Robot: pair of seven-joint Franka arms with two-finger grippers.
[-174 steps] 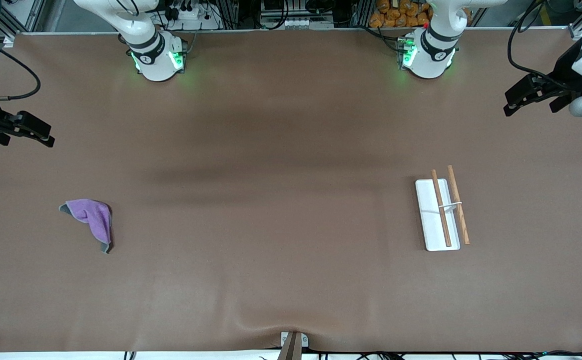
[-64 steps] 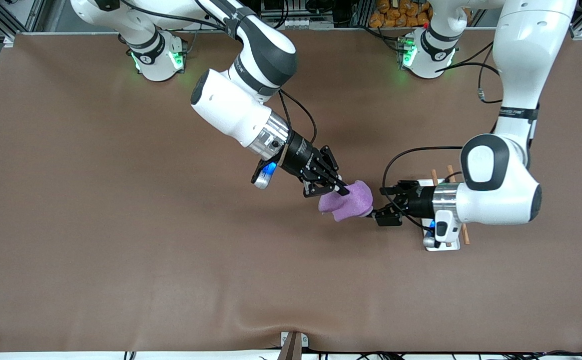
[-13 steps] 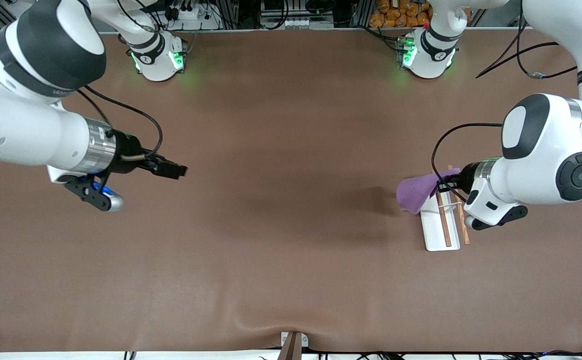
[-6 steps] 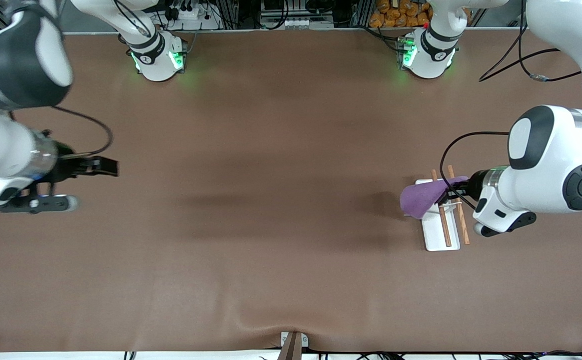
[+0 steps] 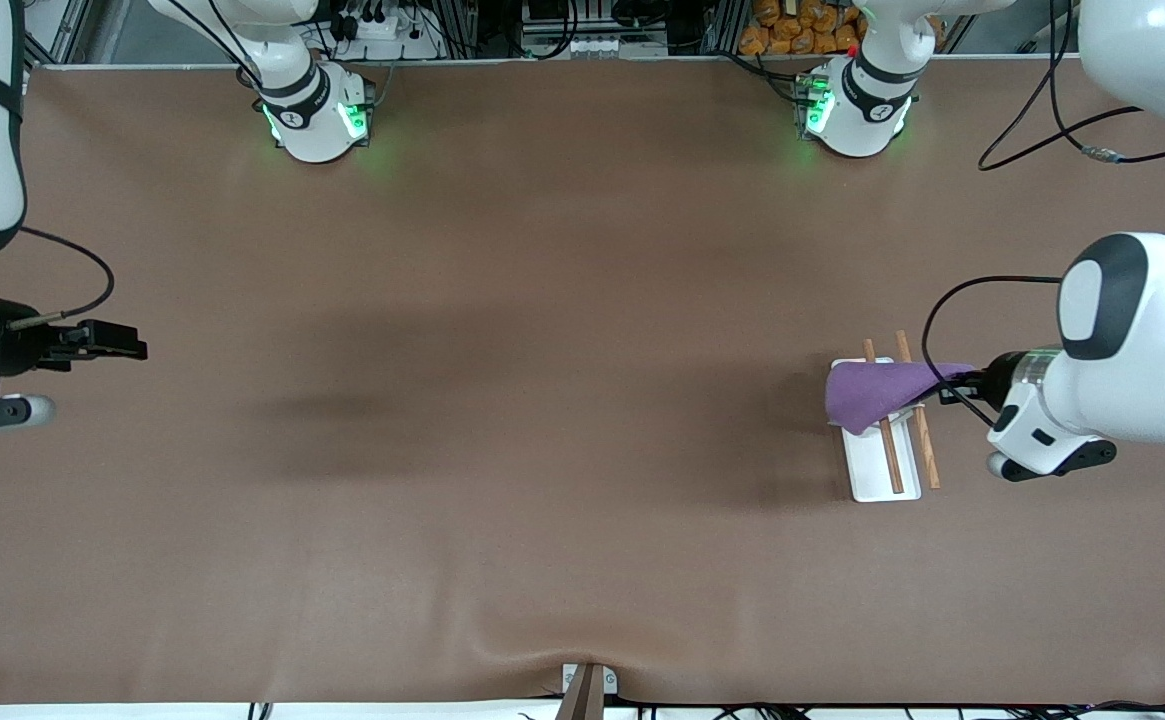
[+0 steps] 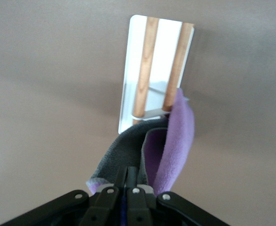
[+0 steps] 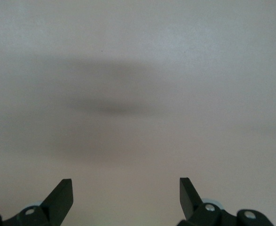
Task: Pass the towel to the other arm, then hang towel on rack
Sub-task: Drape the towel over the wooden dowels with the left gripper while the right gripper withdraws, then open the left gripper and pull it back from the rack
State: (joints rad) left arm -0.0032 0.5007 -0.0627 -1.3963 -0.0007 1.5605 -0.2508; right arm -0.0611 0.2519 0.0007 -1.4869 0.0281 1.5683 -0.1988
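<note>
The purple towel (image 5: pixel 877 390) with a grey underside is draped across the two wooden rods of the rack (image 5: pixel 864 472), a white tray base near the left arm's end of the table. My left gripper (image 5: pixel 954 384) is shut on the towel's end, beside the rack on the side toward the left arm's end. In the left wrist view the towel (image 6: pixel 177 141) hangs from my shut left gripper (image 6: pixel 131 176) toward the rack (image 6: pixel 128 80). My right gripper (image 5: pixel 132 350) is open and empty over the table at the right arm's end, its fingertips (image 7: pixel 62 193) wide apart.
The two arm bases (image 5: pixel 317 115) (image 5: pixel 857 110) stand along the table's edge farthest from the front camera. A bracket (image 5: pixel 587 685) sits at the edge nearest the front camera. The brown table cover (image 5: pixel 542 400) spreads between the grippers.
My left gripper has drawn the towel across the rack's rods toward the left arm's end. My right arm has pulled farther back toward its own end, still open.
</note>
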